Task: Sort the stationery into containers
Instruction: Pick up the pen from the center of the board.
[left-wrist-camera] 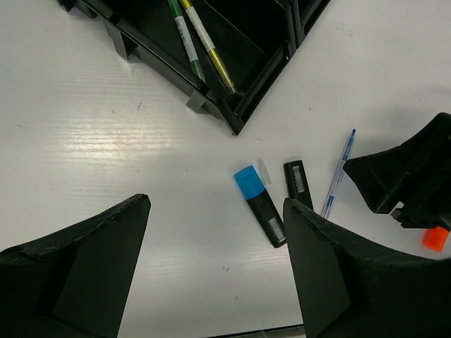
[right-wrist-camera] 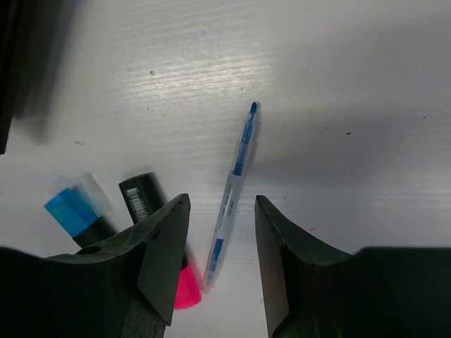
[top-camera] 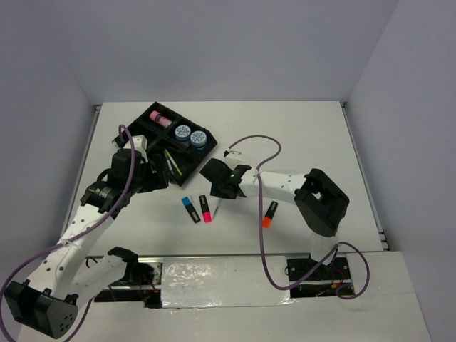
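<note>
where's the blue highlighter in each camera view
Top external: the blue highlighter lies left of centre on the table, between the two arms.
Left wrist: the highlighter is just right of centre, blue cap pointing up-left.
Right wrist: the highlighter is at the lower left, partly hidden.
Shared landmark: the blue pen lies to its right in every view.

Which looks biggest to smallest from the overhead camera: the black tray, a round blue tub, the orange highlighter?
1. Black tray, by far.
2. Round blue tub and orange highlighter: too close to rank; the highlighter is longer, the tub wider.
</note>
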Tool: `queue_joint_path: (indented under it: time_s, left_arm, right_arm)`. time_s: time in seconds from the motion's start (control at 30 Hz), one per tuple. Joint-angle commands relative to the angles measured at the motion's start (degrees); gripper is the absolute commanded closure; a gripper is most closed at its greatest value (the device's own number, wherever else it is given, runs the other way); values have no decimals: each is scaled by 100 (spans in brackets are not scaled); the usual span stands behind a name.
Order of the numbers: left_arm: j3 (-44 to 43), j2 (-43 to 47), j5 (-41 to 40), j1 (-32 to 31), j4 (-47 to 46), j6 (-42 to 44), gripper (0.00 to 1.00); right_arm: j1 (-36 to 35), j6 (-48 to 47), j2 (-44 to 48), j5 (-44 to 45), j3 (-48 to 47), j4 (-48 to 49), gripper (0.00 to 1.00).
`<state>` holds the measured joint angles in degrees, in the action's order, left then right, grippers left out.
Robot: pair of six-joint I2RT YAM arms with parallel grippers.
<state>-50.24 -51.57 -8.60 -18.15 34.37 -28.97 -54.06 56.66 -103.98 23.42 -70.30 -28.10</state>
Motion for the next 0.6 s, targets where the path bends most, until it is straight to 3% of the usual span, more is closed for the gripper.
queue_joint_path:
  time_s: [0.0, 0.3, 0.47, 0.57]
  left_arm:
    - [-39, 165, 78, -22, -62, 120, 11]
    - [-21, 218, 95, -22, -71, 128, 10]
    - [-4, 235, 95, -22, -71, 120, 8]
    - [23, 218, 130, -30, -114, 102, 6]
  right_arm:
    - [-78, 275, -174, 216, -273, -240, 51]
    - [-236, 609, -604, 154, -308, -346, 57]
    - [-184, 697, -869, 49, -274, -460, 79]
    - [-87, 644, -755, -126, 42, -206, 84]
